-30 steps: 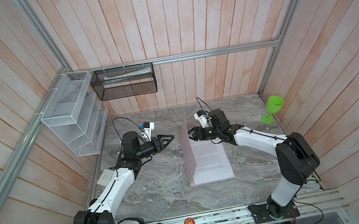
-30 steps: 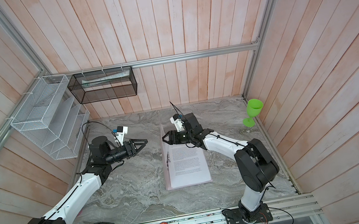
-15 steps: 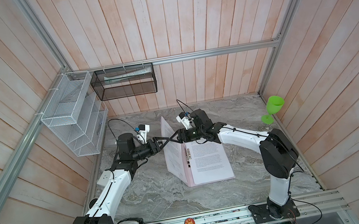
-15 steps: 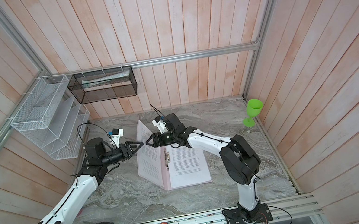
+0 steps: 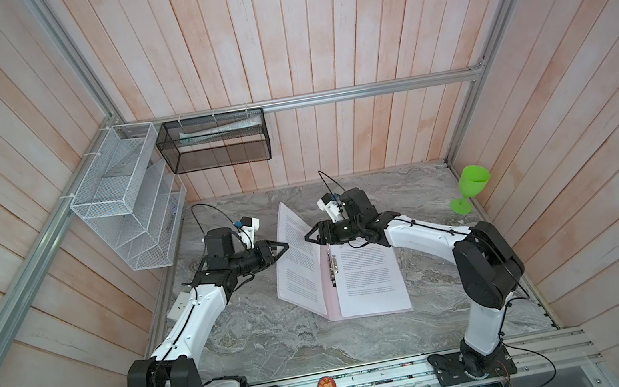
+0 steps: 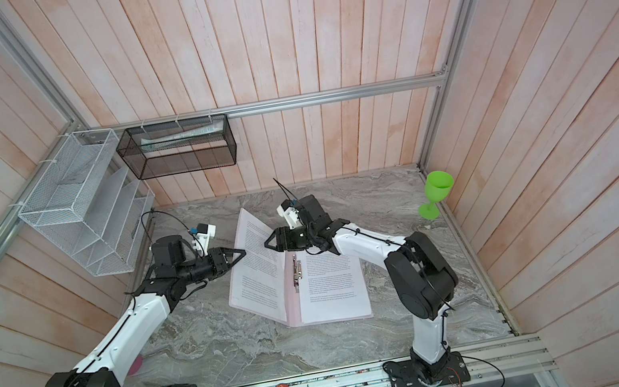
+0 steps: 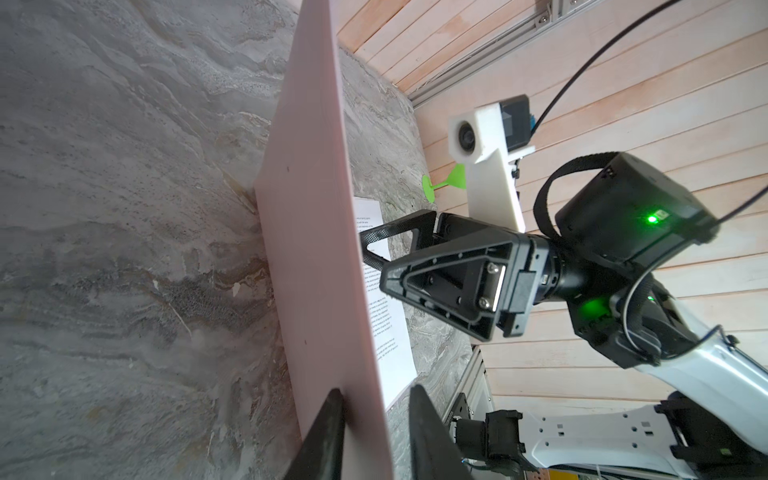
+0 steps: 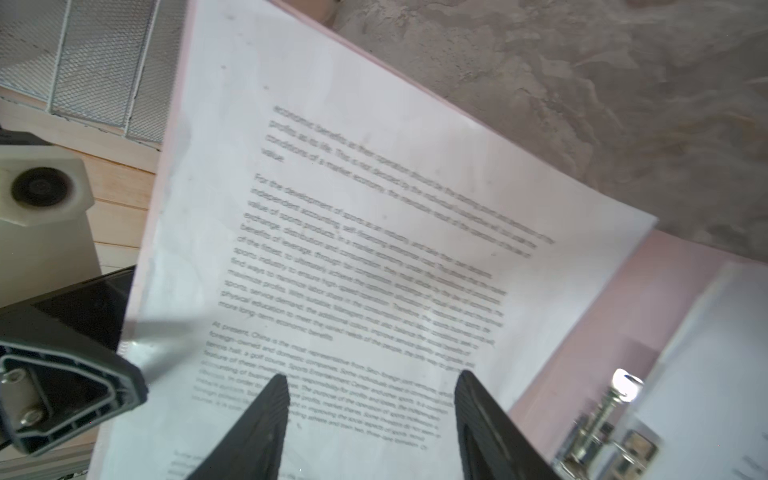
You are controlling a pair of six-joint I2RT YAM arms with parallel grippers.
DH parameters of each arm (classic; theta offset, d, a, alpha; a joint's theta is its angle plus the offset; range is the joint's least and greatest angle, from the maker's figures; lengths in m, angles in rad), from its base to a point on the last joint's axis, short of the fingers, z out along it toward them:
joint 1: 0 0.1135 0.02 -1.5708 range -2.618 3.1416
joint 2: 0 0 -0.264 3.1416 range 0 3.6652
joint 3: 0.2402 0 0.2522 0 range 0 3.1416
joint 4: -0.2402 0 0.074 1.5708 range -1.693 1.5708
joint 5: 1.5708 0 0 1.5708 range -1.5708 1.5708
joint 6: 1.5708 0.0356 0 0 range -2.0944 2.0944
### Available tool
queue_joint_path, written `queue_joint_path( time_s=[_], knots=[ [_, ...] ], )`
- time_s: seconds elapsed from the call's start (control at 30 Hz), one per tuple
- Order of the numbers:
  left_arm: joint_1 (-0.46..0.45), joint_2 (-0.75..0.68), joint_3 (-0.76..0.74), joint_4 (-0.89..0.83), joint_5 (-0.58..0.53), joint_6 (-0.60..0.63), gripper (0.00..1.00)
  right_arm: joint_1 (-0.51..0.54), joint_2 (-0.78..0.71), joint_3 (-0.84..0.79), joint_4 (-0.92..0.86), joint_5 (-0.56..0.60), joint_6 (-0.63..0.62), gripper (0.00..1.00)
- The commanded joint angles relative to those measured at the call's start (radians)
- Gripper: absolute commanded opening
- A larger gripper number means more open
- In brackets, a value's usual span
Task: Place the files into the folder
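The pale pink folder (image 5: 329, 288) (image 6: 293, 302) lies open on the marble table, its silver clip (image 5: 332, 266) at the spine. One printed file (image 5: 367, 278) (image 6: 330, 284) lies flat on its right half. Another file (image 5: 298, 263) (image 6: 257, 261) (image 8: 353, 208) rests on the left cover (image 7: 311, 208), which stands tilted up. My left gripper (image 5: 284, 246) (image 6: 241, 252) (image 7: 376, 390) straddles that cover's free edge, one finger against it, a gap at the other. My right gripper (image 5: 308, 237) (image 6: 267, 243) (image 8: 370, 376) is open, empty, facing the raised file.
A green goblet (image 5: 471, 188) stands at the table's far right edge. A white wire rack (image 5: 123, 198) and a black mesh basket (image 5: 216, 146) holding papers hang on the back left walls. An orange round badge (image 5: 327, 386) sits on the front rail.
The left cover has swung from nearly upright to leaning left. My right gripper followed it leftward, and my left gripper has come to the cover's edge with its jaws narrowing round it.
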Motion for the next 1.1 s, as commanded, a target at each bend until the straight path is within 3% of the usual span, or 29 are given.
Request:
queue_joint_path(
  time_s=[0.0, 0.17, 0.4, 1.07],
  knots=[
    [0.006, -0.001, 0.030, -0.042, -0.032, 0.037, 0.27, -0.045, -0.050, -0.066, 0.013, -0.011, 0.004, 0.60],
    [0.012, -0.004, 0.026, -0.055, -0.053, 0.038, 0.13, -0.108, -0.036, -0.124, 0.003, -0.026, -0.045, 0.56],
    [0.016, -0.012, 0.022, -0.069, -0.083, 0.034, 0.00, -0.141, 0.067, -0.120, 0.001, -0.070, -0.120, 0.50],
    [0.059, -0.052, -0.030, -0.079, -0.098, 0.016, 0.00, -0.142, 0.244, -0.052, 0.058, -0.158, -0.143, 0.45]
  ],
)
